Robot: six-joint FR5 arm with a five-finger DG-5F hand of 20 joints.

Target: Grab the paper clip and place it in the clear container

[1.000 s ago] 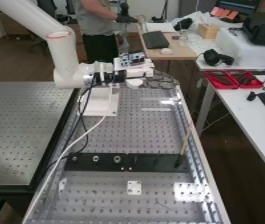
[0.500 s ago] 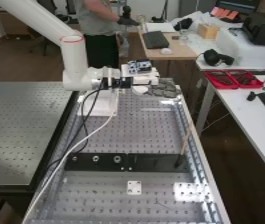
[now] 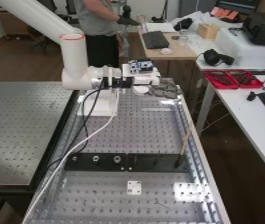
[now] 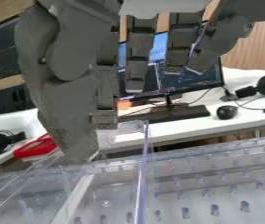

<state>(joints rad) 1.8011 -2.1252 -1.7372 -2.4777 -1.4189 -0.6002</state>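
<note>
Here, perf. metal bench [image 3: 132,132] runs lengthwise; white arm [image 3: 74,55] extends over its far end. Clear container [image 4: 140,185], w/ transparent walls, sits near the hand [image 3: 162,91]. Hand state, i.e. apart, together or clamped: cannot tell. Sm. white plate [image 3: 134,184] lies on bench. Clip loc.: cannot tell.

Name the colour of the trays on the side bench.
The trays are red; the high view shows this best.
</note>
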